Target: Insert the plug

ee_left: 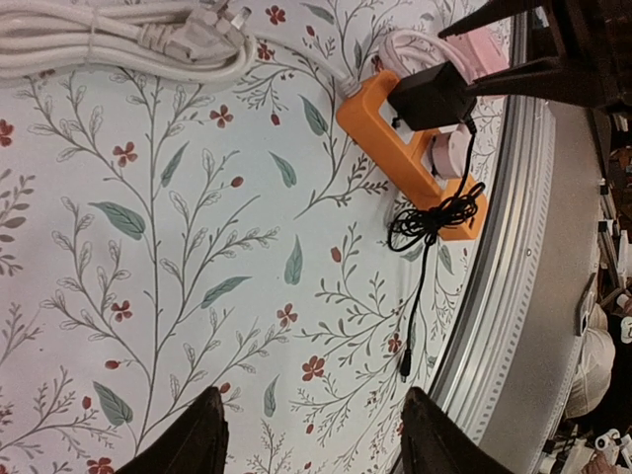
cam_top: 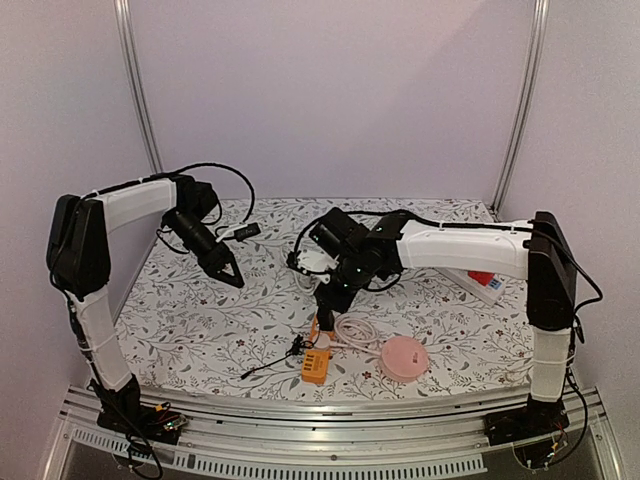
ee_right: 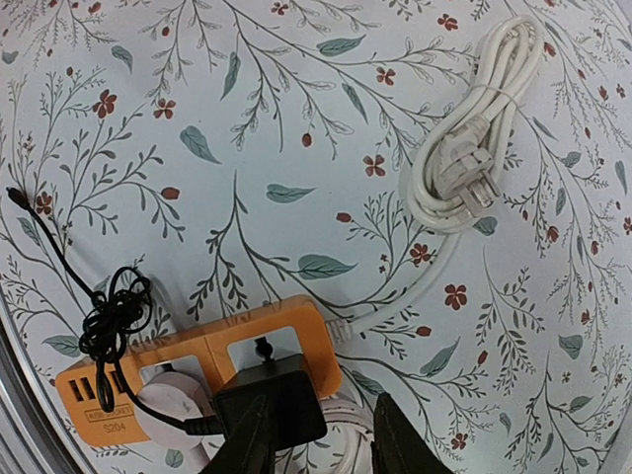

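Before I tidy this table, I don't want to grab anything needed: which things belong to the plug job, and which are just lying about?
In the job:
- orange power strip
- black adapter sitting in it
- right gripper over the adapter

Lying about:
- coiled white cord running from the orange strip
- pink round object
- white and red object

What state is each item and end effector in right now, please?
black adapter: appears seated in orange power strip.
thin black lead: tangled, end loose.
white cable: coiled, plug free.
left end effector: open, empty.
right end effector: over the black adapter, grip unclear.
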You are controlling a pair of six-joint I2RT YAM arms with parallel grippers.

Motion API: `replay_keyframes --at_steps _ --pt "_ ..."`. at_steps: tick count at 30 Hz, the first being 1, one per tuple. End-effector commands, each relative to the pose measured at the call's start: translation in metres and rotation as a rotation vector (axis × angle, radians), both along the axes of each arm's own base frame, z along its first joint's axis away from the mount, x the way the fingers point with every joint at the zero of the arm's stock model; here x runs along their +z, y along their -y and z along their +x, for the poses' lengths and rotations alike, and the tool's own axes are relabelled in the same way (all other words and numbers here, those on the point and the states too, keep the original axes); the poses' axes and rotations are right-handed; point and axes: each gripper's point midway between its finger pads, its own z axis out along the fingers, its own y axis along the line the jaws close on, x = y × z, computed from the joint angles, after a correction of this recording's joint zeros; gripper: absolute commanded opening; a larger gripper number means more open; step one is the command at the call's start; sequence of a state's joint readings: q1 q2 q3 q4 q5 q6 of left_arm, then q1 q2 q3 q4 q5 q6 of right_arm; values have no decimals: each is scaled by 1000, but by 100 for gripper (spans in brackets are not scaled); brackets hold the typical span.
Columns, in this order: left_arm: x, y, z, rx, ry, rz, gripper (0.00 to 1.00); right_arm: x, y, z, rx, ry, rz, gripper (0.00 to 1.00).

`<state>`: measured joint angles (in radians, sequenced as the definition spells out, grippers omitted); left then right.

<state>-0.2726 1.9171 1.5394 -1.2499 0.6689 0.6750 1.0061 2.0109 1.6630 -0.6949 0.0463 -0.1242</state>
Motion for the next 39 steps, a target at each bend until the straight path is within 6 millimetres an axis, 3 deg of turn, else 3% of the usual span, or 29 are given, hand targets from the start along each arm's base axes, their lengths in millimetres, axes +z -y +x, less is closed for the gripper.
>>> replay_keyframes --at_steps 1,9,19,25,29,32,34,36,37,38,39 --pt "2 -1 1 17 2 -11 60 -22 8 2 -45 -58 5 32" --pt "2 -1 2 21 2 -9 60 -55 26 -21 -27 -145 -30 29" --pt "-1 -4 1 23 1 8 60 -66 42 -32 -46 -161 4 26" --pt "4 -3 3 24 14 3 60 -59 29 -28 -30 -160 40 28" --pt "10 -4 3 21 35 2 60 -20 15 -19 -16 -108 121 41" --pt "19 -7 6 34 71 -7 60 32 4 -8 -11 -38 218 53" --pt "25 -11 7 60 85 -18 60 70 10 5 -37 19 284 60" --pt "31 -18 8 96 102 -24 60 100 31 28 -128 73 344 71" --pt "34 -24 9 123 119 -26 61 119 50 40 -185 115 378 83" --pt "36 -31 11 162 133 -24 61 125 70 55 -274 137 393 97" --pt "40 -39 14 209 155 -26 61 132 100 71 -389 177 401 99"
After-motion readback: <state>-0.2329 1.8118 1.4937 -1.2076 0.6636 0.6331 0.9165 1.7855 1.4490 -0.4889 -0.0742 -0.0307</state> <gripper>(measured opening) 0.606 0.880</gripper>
